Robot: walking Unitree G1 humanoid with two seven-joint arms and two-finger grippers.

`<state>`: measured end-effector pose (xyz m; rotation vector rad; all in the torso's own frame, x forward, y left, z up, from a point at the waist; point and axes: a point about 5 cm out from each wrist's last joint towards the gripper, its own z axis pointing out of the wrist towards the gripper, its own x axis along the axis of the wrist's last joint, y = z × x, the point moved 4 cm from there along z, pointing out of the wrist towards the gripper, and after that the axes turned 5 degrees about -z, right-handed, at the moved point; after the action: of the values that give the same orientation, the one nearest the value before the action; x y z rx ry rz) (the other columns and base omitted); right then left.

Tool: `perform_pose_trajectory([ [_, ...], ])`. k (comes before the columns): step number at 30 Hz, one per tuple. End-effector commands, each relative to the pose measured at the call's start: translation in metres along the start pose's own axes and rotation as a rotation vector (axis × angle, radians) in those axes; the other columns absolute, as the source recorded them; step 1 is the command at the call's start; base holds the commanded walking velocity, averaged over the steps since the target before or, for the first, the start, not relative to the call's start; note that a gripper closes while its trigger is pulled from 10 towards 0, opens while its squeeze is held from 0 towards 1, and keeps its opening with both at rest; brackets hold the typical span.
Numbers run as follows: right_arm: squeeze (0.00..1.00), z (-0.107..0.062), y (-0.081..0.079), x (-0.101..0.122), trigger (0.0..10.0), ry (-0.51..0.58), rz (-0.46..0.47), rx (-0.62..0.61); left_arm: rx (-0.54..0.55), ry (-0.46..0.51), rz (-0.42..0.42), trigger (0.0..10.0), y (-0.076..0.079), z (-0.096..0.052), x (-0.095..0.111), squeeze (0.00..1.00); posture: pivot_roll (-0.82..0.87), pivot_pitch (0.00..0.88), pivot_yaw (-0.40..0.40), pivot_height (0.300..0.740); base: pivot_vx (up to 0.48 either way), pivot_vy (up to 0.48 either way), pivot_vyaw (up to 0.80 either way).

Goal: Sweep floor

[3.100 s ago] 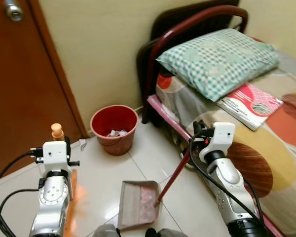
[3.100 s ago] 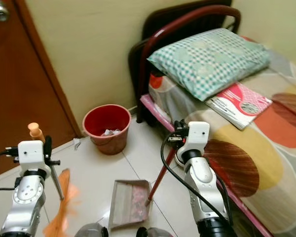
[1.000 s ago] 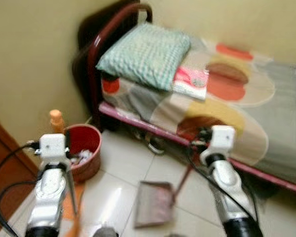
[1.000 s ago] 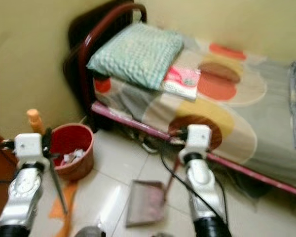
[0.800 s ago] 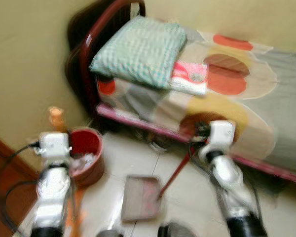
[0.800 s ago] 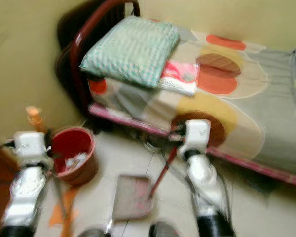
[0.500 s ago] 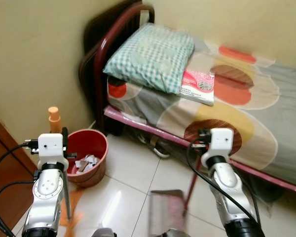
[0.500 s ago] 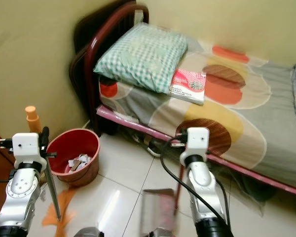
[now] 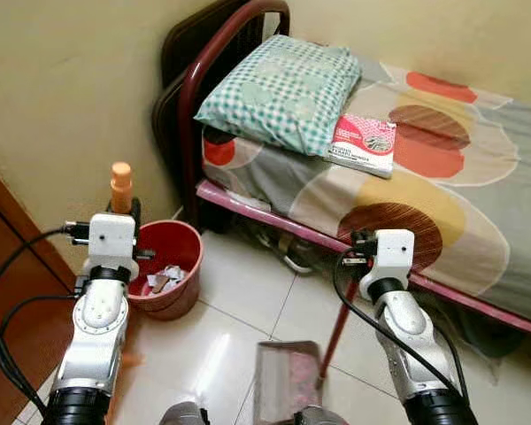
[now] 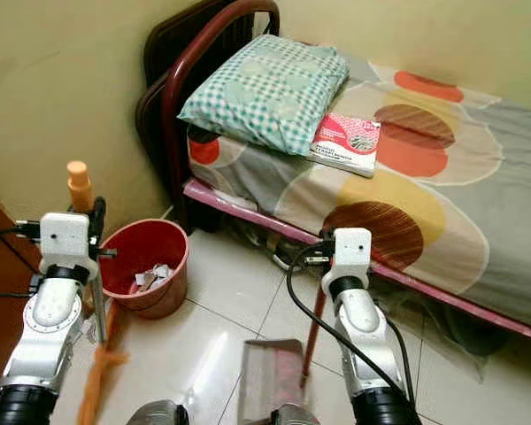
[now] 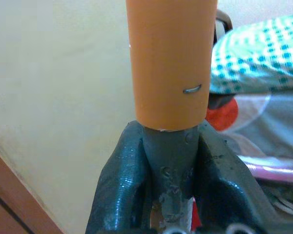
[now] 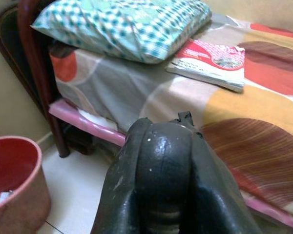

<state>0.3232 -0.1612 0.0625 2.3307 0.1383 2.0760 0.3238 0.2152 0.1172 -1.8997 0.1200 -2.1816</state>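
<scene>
With the right gripper (image 12: 158, 161) clamped on the dustpan (image 10: 270, 376) handle and the left gripper (image 11: 168, 165) clamped on the broom (image 10: 88, 266), carry the dustpan level to the red bucket (image 10: 146, 266) and tip it slowly over the rim.

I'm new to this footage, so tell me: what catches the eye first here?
The checked pillow at the head of the patterned bed, with a pink book beside it. On the floor, the red bucket by the wall and the dustpan between the arms.
</scene>
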Motion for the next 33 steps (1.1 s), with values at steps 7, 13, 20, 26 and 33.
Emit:
perform_pose_trajectory([
  [7,0.00,0.003,0.000,0.007,10.0,0.022,0.022,-0.005,0.059,0.118,0.067,10.0,-0.016,0.025,0.028,0.00,0.05,0.088,-0.057,0.740,0.000,0.000,0.00],
  [13,0.00,0.004,0.000,0.009,10.0,0.027,0.018,-0.004,0.102,0.075,0.123,10.0,-0.023,0.040,0.015,0.00,0.03,0.096,-0.056,0.740,0.000,0.000,0.00],
  [20,0.00,0.007,0.002,0.020,10.0,0.059,0.008,-0.010,0.102,0.006,0.220,10.0,-0.014,0.061,0.002,0.00,0.01,0.099,-0.048,0.740,0.000,0.000,0.00],
  [26,0.00,0.006,0.005,0.020,10.0,0.060,0.005,-0.016,0.014,-0.085,0.266,10.0,0.007,0.065,-0.017,0.00,0.00,0.101,-0.046,0.740,0.000,0.000,0.00],
  [33,0.00,0.008,-0.001,0.022,10.0,0.062,0.007,-0.006,-0.135,-0.188,0.308,10.0,0.041,0.057,-0.040,0.00,0.00,0.105,-0.045,0.740,0.000,0.000,0.00],
])
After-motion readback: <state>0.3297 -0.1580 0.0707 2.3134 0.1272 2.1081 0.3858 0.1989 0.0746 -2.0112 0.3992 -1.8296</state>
